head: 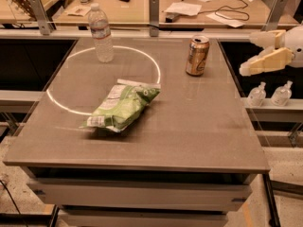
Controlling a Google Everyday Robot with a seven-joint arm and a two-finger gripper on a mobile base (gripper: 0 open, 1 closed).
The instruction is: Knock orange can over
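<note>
The orange can [197, 56] stands upright near the back right of the grey table [189, 136]. It is copper-orange with a silver top. My gripper [249, 55] hovers off the table's right edge, to the right of the can and about level with it. Its two cream fingers [266, 62] point left toward the can and stand apart, holding nothing. There is a clear gap between the fingertips and the can.
A clear water bottle [101, 34] stands at the back left, on a white circle line [154, 65]. A green chip bag [122, 107] lies mid-table. Two small bottles [270, 94] sit on a shelf to the right. A desk with papers and cables [208, 6] lies behind.
</note>
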